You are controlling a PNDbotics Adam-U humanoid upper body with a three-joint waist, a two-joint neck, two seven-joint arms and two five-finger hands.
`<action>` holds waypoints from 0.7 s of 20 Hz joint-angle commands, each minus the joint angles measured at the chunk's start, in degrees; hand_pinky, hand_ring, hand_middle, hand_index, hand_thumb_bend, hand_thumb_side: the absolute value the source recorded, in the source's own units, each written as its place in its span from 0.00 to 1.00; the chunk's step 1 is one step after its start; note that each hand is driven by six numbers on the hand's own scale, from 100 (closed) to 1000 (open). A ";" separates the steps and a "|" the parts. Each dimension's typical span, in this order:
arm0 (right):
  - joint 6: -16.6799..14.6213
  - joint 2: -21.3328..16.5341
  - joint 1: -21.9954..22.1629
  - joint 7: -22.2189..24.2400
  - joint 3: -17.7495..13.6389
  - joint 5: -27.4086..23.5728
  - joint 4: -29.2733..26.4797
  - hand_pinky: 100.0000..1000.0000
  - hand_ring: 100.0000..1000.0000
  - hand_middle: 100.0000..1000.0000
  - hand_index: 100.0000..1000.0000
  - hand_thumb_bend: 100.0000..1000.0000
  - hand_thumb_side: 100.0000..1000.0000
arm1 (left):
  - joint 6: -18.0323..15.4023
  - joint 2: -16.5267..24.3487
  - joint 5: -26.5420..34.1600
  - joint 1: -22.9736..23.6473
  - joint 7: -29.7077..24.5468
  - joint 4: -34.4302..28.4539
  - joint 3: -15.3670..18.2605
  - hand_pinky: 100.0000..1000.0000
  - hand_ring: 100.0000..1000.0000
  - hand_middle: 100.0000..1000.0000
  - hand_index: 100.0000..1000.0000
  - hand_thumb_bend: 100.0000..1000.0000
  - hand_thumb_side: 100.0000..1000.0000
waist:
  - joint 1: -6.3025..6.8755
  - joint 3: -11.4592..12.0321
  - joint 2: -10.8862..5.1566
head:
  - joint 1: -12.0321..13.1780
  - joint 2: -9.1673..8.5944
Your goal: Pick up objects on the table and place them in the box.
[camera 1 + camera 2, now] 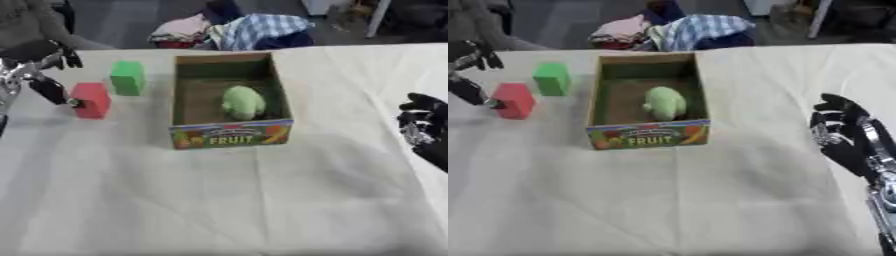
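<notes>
Creased white cloth on the counter, right hand curled and holding nothing at right edge, cardboard box holding rounded green lump, red block touching spread left hand, green block beside.

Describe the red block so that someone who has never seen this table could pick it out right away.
Start at the cardboard box with FRUIT printed on its front, standing mid-table. Two blocks sit on the white cloth to its left. The red block is the nearer and more leftward one, beside the robot's left hand, while its neighbour, the green block, stands farther back.

box top open, green block beside
</notes>
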 commanded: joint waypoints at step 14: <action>-0.37 -0.68 -1.96 0.43 -0.13 -0.76 -0.78 0.56 0.68 0.70 0.87 0.00 0.39 | 3.08 -1.04 -2.70 -0.88 4.42 4.12 2.07 0.67 0.58 0.57 0.69 0.55 0.09 | -0.20 -2.12 1.49 | 0.52 -1.57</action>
